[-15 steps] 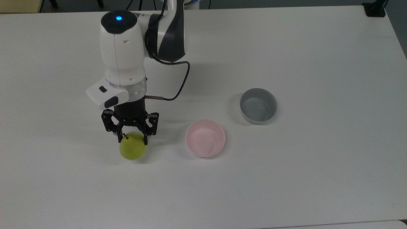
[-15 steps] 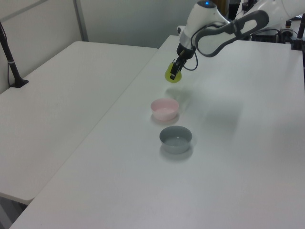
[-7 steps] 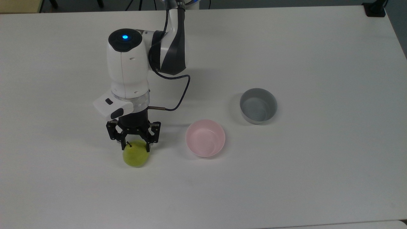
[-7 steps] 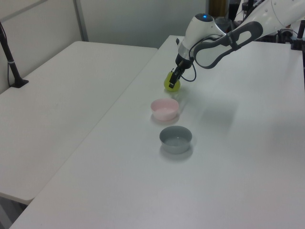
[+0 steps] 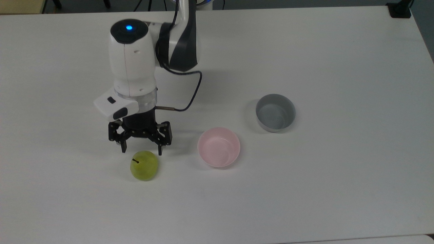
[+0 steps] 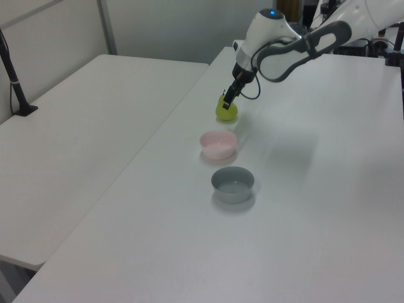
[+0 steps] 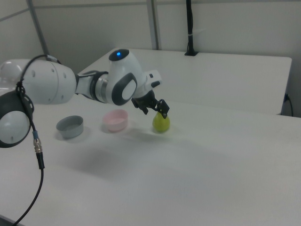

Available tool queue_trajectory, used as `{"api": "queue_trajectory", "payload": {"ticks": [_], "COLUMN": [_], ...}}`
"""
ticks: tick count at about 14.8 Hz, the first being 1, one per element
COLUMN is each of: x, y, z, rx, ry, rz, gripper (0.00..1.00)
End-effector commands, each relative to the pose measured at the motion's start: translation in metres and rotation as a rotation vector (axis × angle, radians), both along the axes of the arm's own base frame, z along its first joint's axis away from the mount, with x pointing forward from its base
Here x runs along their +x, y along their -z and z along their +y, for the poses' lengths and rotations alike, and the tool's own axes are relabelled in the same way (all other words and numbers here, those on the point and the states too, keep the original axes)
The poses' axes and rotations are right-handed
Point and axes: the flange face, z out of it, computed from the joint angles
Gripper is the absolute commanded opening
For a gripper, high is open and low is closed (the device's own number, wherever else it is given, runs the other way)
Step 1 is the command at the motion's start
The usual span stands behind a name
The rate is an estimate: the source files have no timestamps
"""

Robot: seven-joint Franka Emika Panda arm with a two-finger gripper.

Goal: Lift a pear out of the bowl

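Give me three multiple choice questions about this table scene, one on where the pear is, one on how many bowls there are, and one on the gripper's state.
1. Where is the pear?
A. in the pink bowl
B. on the table
C. in the grey bowl

2. How many bowls are there?
A. one
B. two
C. three

3. What is the gripper doing?
A. open above the pear
B. shut on the pear
C. shut on a bowl

Answers:
1 B: it rests on the table, on the top view's left of the pink bowl.
2 B: that bowl and the grey bowl.
3 A: fingers spread, pear free.
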Motion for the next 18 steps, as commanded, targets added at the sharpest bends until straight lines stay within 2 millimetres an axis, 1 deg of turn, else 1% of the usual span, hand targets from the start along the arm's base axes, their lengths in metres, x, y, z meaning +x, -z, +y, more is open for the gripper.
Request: {"api": "queue_trajectory", "payload": {"ticks": [1,3,6,7,8,9,10,11,13,14,15,18], "x": [-0.025,-0.04,-0.072,-0.089,-0.1,-0.117,-0.128,-0.144,-0.16,-0.165,-0.169,-0.173], "y": [-0.063,-0.094,-0.143,-0.168,-0.181,-0.197,-0.208,-0.224,-0.239,-0.245,-0.25,-0.254], "z": [0.006,0.012,0.021,0.024,0.038,0.048,0.049,0.049,0.052,0.059,0.062,0.059], "rx": [0.007,0.015,0.031,0.034,0.037,0.037,0.039,0.043,0.048,0.051,0.055,0.06], "ry": [-0.004,-0.007,-0.012,-0.016,-0.035,-0.049,-0.05,-0.051,-0.044,-0.038,-0.02,0.008], "rz": [0.078,0.128,0.223,0.252,0.278,0.307,0.315,0.321,0.348,0.352,0.353,0.361], "gripper": [1.0,1.0,1.0,1.0,1.0,1.0,1.0,1.0,1.0,1.0,1.0,1.0]}}
